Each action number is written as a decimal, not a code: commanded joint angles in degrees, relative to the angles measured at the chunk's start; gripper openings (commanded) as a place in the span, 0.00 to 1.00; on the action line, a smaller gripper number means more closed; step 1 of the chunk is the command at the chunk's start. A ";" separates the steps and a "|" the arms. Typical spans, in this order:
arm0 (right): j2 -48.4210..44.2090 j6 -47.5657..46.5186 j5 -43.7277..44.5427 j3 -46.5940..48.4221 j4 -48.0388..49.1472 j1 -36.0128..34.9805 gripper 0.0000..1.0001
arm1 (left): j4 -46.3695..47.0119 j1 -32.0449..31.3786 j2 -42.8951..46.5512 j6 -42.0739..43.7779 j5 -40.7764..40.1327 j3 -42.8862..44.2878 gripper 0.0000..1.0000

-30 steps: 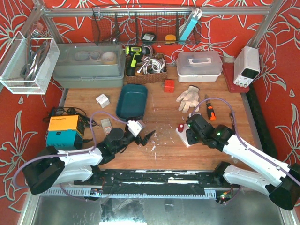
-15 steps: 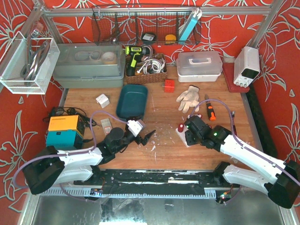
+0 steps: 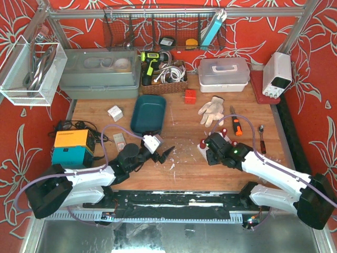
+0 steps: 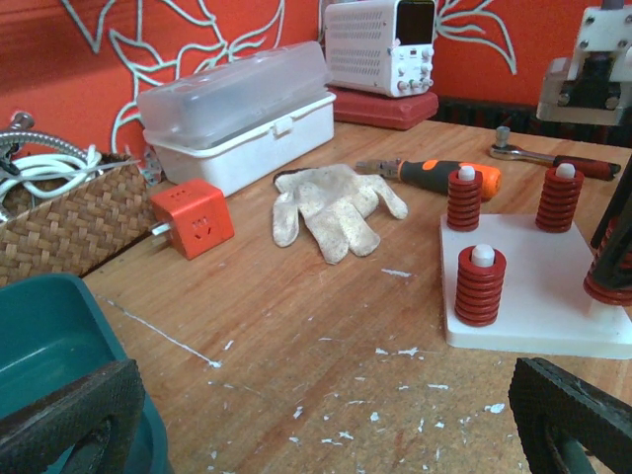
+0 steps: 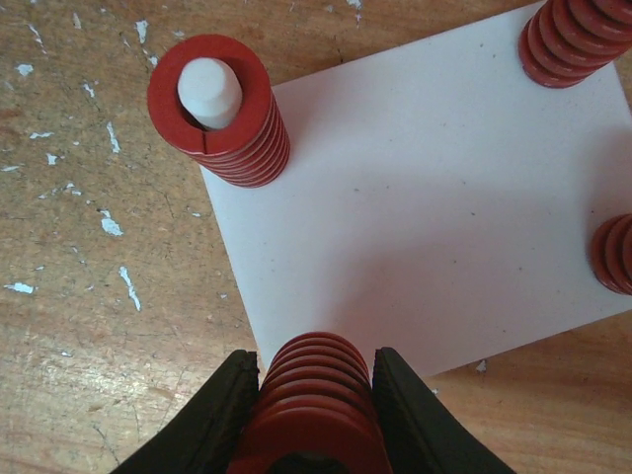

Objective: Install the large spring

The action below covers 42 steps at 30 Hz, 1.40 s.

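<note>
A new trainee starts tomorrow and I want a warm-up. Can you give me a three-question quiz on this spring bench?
1. True or false: the left gripper is open and holds nothing.
2. The right gripper grips: A) a hammer, B) a red spring, C) a blue cup.
3. Besides the gripped one, how many springs stand on the white plate?
Key: 1 true; 2 B; 3 three.
</note>
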State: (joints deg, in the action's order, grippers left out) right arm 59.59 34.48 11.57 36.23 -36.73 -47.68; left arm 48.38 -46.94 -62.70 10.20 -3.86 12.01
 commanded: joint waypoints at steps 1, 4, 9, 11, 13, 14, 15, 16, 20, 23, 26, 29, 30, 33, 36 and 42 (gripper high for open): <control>1.14 1.38 0.99 -0.99 2.18 -0.01 0.22 | 0.17 -0.16 0.55 -0.09 -0.27 1.16 1.00; 1.93 1.36 0.87 -0.83 2.44 0.03 0.30 | 0.22 -0.17 0.64 -0.09 -0.34 1.12 1.00; 1.31 1.25 1.39 0.46 1.32 -0.02 0.41 | -0.19 -0.16 1.02 0.17 -1.23 1.09 1.00; 0.38 1.11 2.26 1.71 0.10 -0.01 0.46 | -0.13 -0.17 1.36 0.17 -1.56 0.92 1.00; -0.74 0.96 3.37 3.35 -1.53 -0.03 0.52 | -0.36 -0.17 1.92 -0.04 -1.59 1.03 1.00; -1.48 0.88 4.08 4.27 -2.27 0.01 0.55 | -0.98 -0.19 2.41 -0.41 -1.51 1.22 1.00; -2.31 0.80 4.70 5.33 -3.05 0.08 0.58 | -1.64 -0.17 3.17 -0.98 -1.55 1.38 1.00; -3.13 0.60 5.70 6.55 -3.63 0.08 0.64 | -2.45 -0.17 4.11 -1.80 -1.82 1.68 1.00; -6.52 -1.85 11.92 12.04 -2.23 0.09 0.79 | -7.15 -0.17 10.08 -7.73 -6.49 2.97 1.00; -8.64 -5.57 19.75 14.26 4.02 0.05 0.88 | -12.59 -0.09 12.97 -11.70 -12.47 5.13 1.00; -9.52 -12.99 24.52 13.25 14.85 0.06 0.98 | -16.45 0.02 13.43 -10.58 -17.67 7.93 1.00; -9.81 -21.87 30.55 7.45 30.65 0.11 0.99 | -17.58 0.21 13.02 -2.51 -23.88 9.65 1.00; -9.79 -26.84 31.78 4.30 35.45 0.09 0.99 | -16.42 0.45 12.92 0.76 -25.91 9.38 1.00; -7.32 -39.22 35.43 -2.28 53.88 1.60 0.99 | -12.83 2.75 12.97 4.05 -30.38 7.75 1.00; -3.51 -39.59 34.31 -3.20 56.02 8.67 0.99 | -14.24 7.61 14.49 1.15 -28.11 5.85 1.00; -2.61 -35.74 27.19 -11.25 59.83 19.65 0.99 | -9.52 20.45 18.86 -4.44 -25.95 -4.65 1.00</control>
State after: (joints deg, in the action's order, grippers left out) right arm 57.56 0.21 41.34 29.78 14.96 -31.11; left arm 34.85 -32.91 -46.24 9.67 -29.41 12.69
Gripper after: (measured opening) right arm 0.989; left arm 0.999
